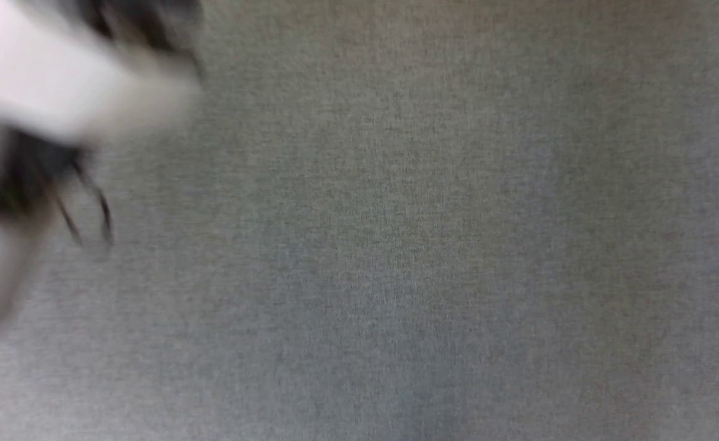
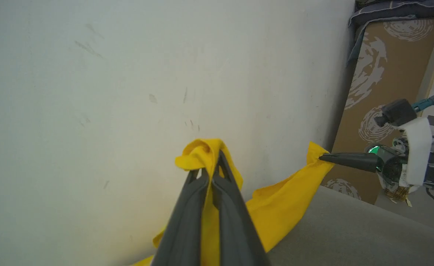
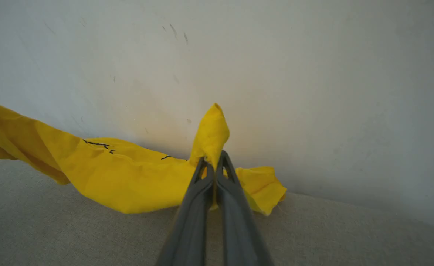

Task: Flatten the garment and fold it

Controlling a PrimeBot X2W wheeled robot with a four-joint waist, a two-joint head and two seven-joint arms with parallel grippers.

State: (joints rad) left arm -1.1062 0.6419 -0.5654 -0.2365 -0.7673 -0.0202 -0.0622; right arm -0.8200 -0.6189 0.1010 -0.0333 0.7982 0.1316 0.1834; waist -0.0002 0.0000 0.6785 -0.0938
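Close before a pale wall (image 2: 128,74), over a grey fabric surface (image 3: 54,229), the yellow T-shirt (image 3: 121,177) stretches between the jaws: left gripper (image 2: 213,162) clamped on one bunched edge, right gripper (image 3: 214,162) pinching another.

We see the head view strongly blurred, its pale forearm (image 1: 59,86) smeared. Both wrist views are sharp, softly lit; the garment (image 3: 128,173) tints the wall (image 3: 313,92) yellowish.

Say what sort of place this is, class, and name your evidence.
Probably a room indoors, perhaps a home: a grey fabric surface meets a scuffed white wall, with a brown patterned panel beside it.
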